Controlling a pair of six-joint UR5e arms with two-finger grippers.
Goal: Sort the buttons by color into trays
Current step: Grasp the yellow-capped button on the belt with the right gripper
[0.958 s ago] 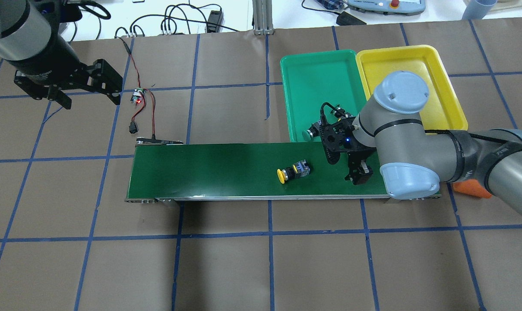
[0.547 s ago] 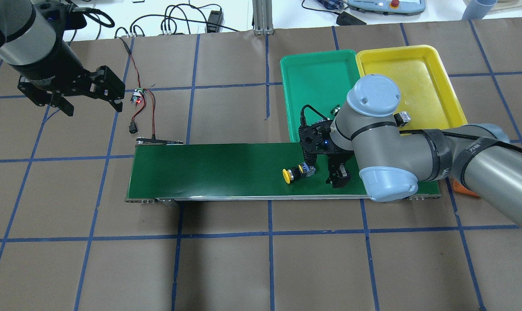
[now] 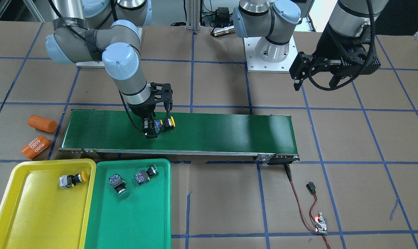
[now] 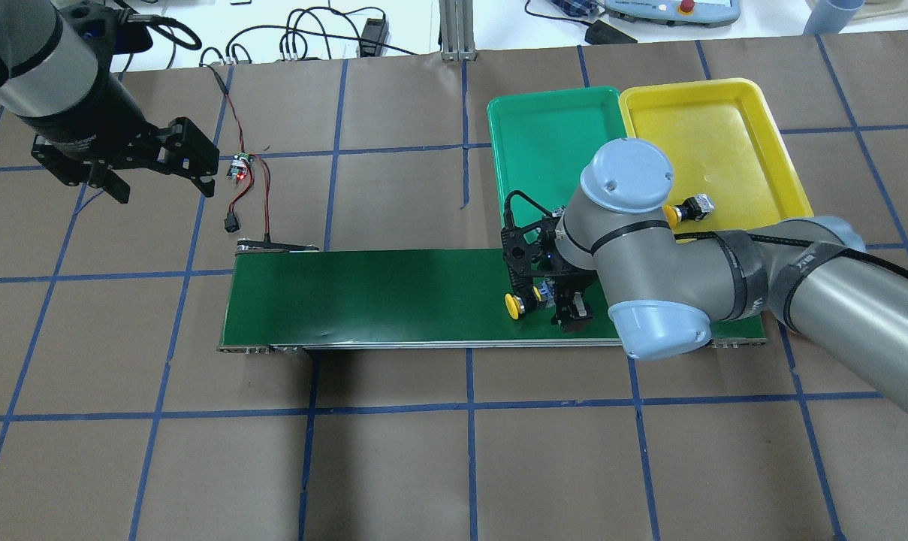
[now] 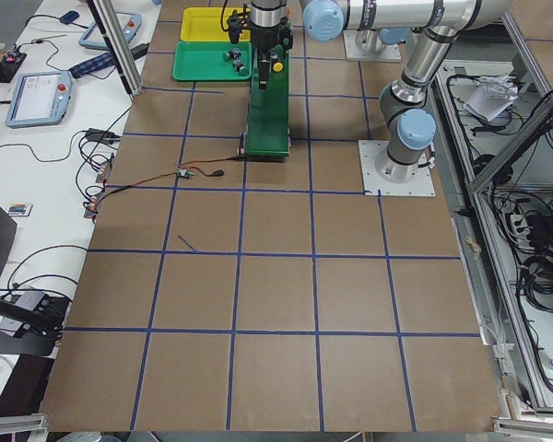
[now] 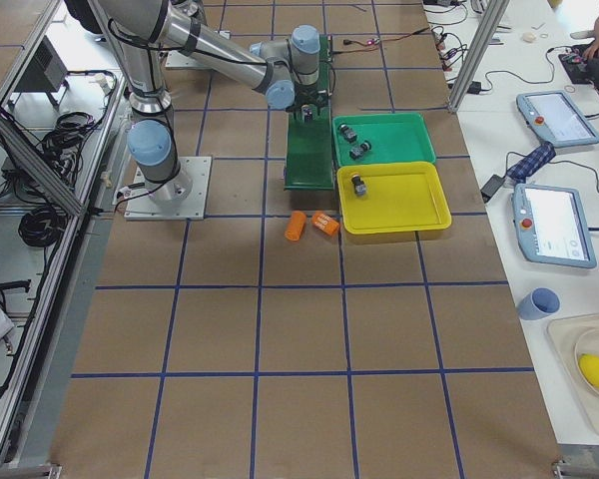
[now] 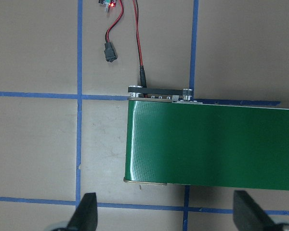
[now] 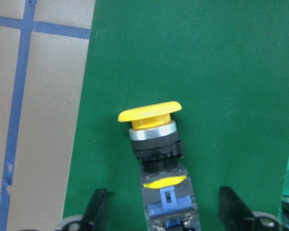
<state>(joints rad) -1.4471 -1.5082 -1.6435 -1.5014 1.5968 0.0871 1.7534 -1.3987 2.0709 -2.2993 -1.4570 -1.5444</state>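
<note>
Four buttons are in view, and 3 already lie in the tray of their colour: two green buttons (image 3: pixel 117 183) (image 3: pixel 145 174) in the green tray (image 3: pixel 132 221), and one sorted yellow button (image 3: pixel 71 180) in the yellow tray (image 3: pixel 39 214). The last yellow button (image 8: pixel 154 144) lies on its side on the conveyor belt (image 3: pixel 229 131), near the middle, so I judge it is the piece to pick now. The right hand (image 8: pixel 164 211) is low over it w/ fingers spread, one on each side of the blocky body. The wrist view shows green belt betw. each finger and the body, so the hand is released and grasps nothing yet. This pos. makes sense: the button's long axis runs along the belt, approx. in line w/ the gap of the fingers, so closing would pinch the flat sides of the body, not the round cap. The cap points away from the trays, toward the belt's wired end, and turns a little toward the robot. The left hand (image 4: pixel 161 180) hangs open and empty above the worktop (image 4: pixel 393 466) near that wired end, well apart from the work, prob. parked so it does not disturb. Two orange cylinders (image 3: pixel 36 147) lie beside the belt and are no part of the sorting.
</note>
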